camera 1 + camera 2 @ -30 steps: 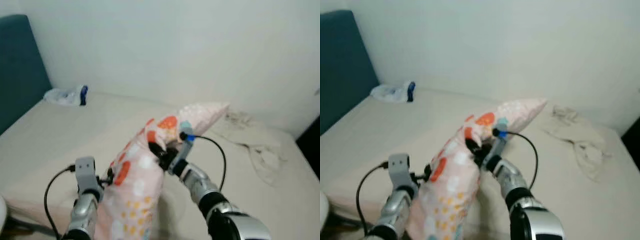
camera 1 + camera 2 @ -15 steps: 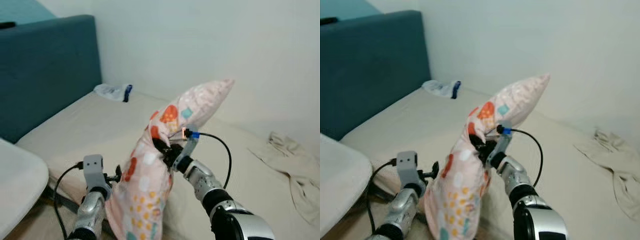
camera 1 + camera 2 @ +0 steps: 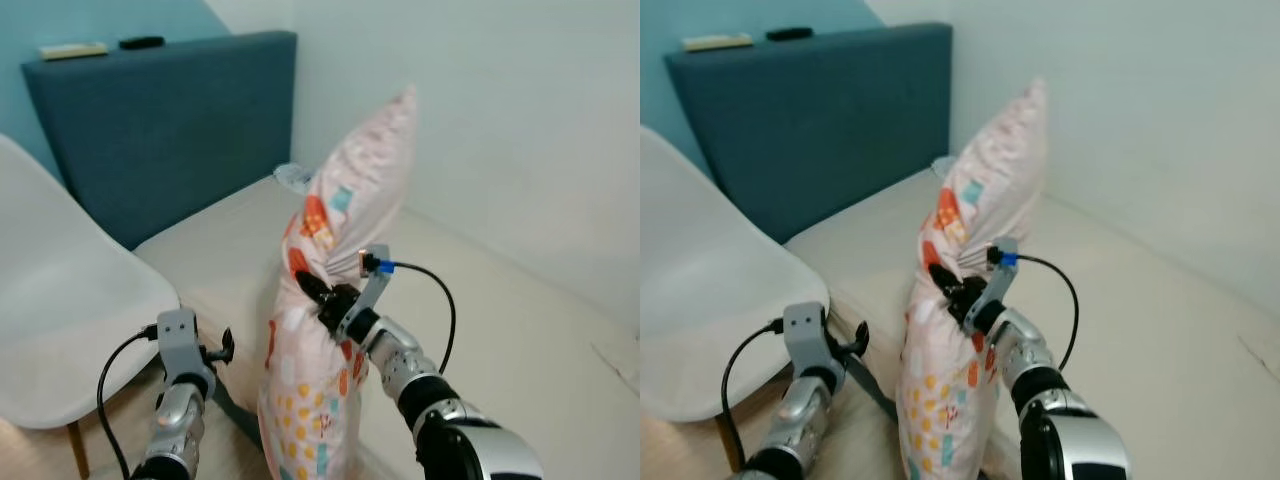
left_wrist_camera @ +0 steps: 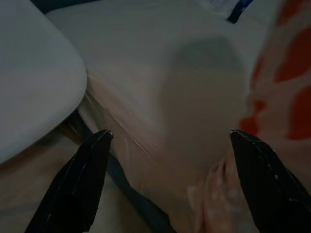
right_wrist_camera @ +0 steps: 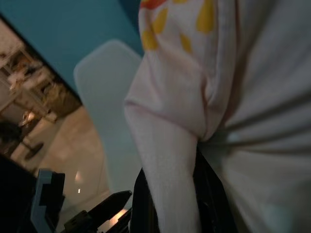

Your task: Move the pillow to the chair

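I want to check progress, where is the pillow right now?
The pillow hangs upright, pinched in the right pincer over the bed edge, right of the white chair.

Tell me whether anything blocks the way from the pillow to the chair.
Nothing visible does. The right hand grips the pillow upright at the bed's edge, and the white chair sits just to its left with a bare seat. The left hand hovers open between them, low by the bed, and may need to move aside.
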### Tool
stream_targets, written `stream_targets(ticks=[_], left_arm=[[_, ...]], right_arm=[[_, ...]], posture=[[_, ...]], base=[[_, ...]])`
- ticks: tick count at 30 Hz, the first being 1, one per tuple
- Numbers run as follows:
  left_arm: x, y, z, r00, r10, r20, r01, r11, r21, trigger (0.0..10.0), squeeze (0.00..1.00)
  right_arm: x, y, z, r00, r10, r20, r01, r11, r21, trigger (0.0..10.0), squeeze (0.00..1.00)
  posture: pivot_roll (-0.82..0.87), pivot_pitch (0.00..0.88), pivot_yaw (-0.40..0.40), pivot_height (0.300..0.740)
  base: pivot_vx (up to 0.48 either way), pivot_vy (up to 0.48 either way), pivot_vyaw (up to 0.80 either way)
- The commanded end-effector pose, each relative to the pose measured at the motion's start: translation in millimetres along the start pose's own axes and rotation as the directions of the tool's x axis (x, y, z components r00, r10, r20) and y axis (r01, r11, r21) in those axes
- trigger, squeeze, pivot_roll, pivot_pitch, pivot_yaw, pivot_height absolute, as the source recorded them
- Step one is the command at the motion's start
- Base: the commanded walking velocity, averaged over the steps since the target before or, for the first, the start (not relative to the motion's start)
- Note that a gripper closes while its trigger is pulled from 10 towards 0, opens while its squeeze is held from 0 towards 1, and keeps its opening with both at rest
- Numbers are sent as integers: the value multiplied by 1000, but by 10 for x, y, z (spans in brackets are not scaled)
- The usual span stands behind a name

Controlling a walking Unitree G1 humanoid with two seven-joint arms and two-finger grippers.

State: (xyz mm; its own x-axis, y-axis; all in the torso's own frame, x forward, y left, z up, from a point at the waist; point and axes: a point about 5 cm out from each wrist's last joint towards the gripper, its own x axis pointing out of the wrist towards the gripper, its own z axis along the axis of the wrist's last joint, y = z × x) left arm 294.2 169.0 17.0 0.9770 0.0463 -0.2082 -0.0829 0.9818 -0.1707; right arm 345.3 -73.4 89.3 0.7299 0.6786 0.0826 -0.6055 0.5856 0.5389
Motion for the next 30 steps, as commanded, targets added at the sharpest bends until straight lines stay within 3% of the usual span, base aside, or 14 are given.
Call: stream_targets(ticks=[1, 14, 30], left_arm=[[-4, -3, -20, 1000, -1, -13, 1, 1000, 11, 10000, 0], [-2, 0, -24, 1000, -4, -21, 4, 1000, 25, 10000, 0], [17, -7, -1, 1000, 0, -18, 1, 999, 32, 10000, 0]], right_arm=[[47, 57, 58, 998, 50, 36, -50, 999, 1, 10000, 0], [77, 131, 27, 993, 113, 33, -114, 993, 12, 10000, 0], [54, 74, 66, 997, 74, 34, -73, 997, -4, 10000, 0]], posture=[[185, 0, -132, 740], [190, 0, -131, 740], [184, 0, -130, 740]], base=[[0, 0, 763], [0, 0, 763], [0, 0, 761]])
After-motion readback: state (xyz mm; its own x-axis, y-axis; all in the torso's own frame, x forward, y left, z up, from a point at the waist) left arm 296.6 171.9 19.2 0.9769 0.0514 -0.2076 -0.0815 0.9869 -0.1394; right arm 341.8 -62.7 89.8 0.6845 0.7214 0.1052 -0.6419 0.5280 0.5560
